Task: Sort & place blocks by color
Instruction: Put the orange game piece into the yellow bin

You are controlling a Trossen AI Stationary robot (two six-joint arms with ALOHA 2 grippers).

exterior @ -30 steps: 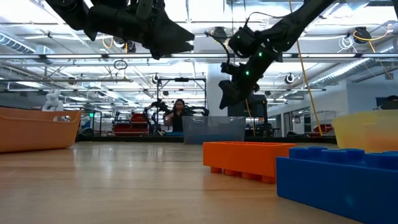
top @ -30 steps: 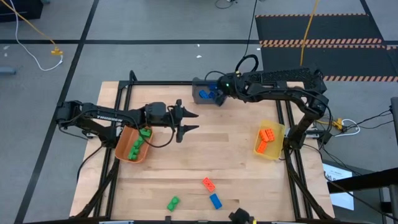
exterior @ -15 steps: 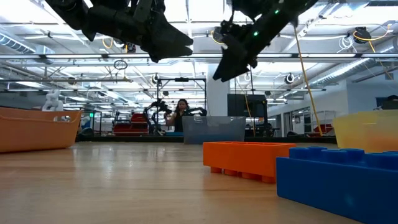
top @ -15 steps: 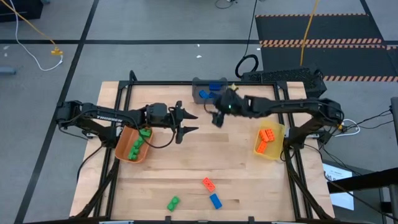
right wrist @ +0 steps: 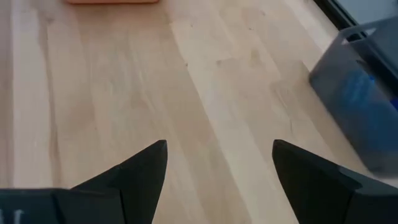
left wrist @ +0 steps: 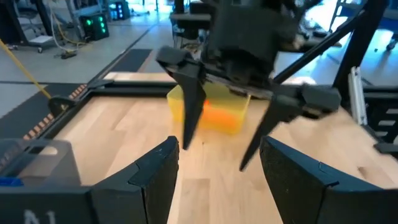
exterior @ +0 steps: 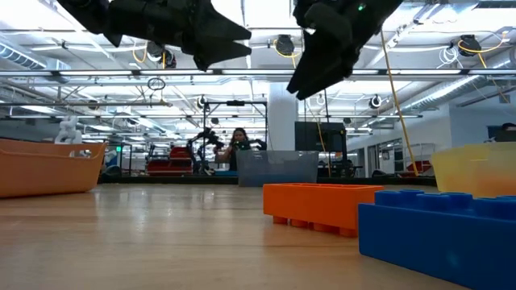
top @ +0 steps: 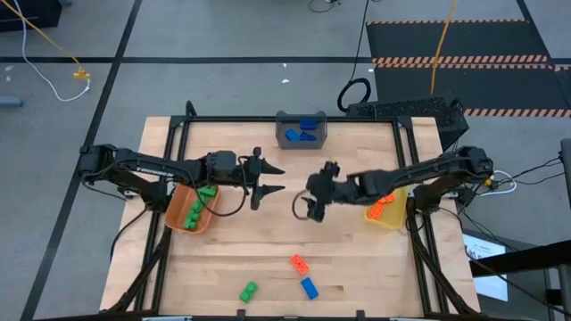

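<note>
Three loose blocks lie flat near the table's front edge: an orange one (top: 299, 264), a green one (top: 248, 291) and a blue one (top: 309, 287). The low view shows the orange block (exterior: 322, 205) and the blue block (exterior: 439, 234) up close. My left gripper (top: 271, 178) hovers open over the table's middle left, beside the orange bin. My right gripper (top: 303, 201) hangs open over the table's middle, facing the left one, high above the wood (right wrist: 214, 177). Nothing is between either pair of fingers.
An orange bin (top: 178, 217) at the left holds green blocks. A grey bin (top: 302, 141) at the far edge holds blue blocks. A yellow bin (top: 393, 214) at the right holds orange blocks. Bare wood lies between the grippers and the loose blocks. A person shows far behind the table.
My right gripper has swung away from over the grey bin at the far edge toward the table's middle, coming nearer the front edge and the left gripper, and now points less steeply downward. The blue blocks stay in the grey bin.
</note>
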